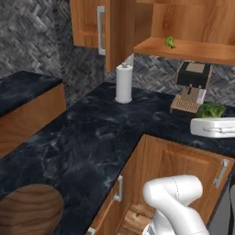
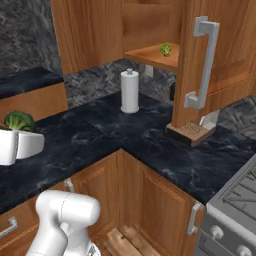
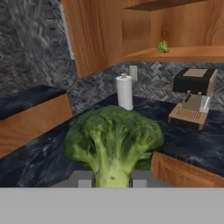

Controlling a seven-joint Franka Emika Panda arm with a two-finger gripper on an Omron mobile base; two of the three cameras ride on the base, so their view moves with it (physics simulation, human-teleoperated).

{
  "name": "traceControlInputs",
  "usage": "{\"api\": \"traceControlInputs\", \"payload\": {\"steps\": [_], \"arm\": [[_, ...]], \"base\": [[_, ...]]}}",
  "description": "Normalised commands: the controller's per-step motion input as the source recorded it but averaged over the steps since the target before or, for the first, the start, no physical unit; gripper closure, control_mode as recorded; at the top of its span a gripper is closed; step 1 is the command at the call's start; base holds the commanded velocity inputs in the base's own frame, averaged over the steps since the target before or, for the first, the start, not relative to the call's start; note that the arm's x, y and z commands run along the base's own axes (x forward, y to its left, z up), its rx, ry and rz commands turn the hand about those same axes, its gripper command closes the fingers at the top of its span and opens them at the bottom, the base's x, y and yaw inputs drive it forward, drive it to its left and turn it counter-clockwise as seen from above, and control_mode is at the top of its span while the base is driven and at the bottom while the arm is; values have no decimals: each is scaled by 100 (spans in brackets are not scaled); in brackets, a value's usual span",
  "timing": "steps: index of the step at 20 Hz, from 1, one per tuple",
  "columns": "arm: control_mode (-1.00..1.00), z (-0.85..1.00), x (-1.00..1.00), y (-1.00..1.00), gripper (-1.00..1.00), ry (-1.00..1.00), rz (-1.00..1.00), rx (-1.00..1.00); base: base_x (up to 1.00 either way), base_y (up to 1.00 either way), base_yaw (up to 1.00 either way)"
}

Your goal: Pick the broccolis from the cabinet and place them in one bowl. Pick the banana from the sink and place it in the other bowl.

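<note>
Gripping a broccoli floret (image 3: 113, 142) by its stalk, the gripper (image 3: 113, 179) has its fingers pinched on it above the dark marble counter (image 1: 92, 137). A second floret (image 1: 170, 42) sits on the open cabinet's shelf (image 1: 193, 49) (wooden bowl (image 1: 28, 209) lower left).

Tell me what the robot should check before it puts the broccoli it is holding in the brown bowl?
1. Held broccoli sits between the fingers of the hand, stalk down: ok.
2. Hand shut on it: ok.
3. Wooden bowl at the counter's near left edge, nothing seen in the visible part: ok.
4. Is the hand above the wooden bowl? Not ok, it is off to the right.
5. Paper towel roll stands far back, out of the way: ok.
6. Second broccoli waits on the cabinet shelf: ok.
</note>
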Motion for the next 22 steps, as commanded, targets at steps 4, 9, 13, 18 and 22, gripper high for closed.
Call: {"api": "traceControlInputs", "payload": {"steps": [4, 9, 13, 18, 22], "arm": [[100, 0, 0, 0, 100, 0, 0, 0], [100, 0, 0, 0, 100, 0, 0, 0], [100, 0, 0, 0, 100, 0, 0, 0], [100, 0, 0, 0, 100, 0, 0, 0], [100, 0, 0, 0, 100, 0, 0, 0]], "base": [[-58, 42, -20], [-16, 30, 7], [-11, 32, 41], [-21, 35, 47], [-17, 33, 49]]}}
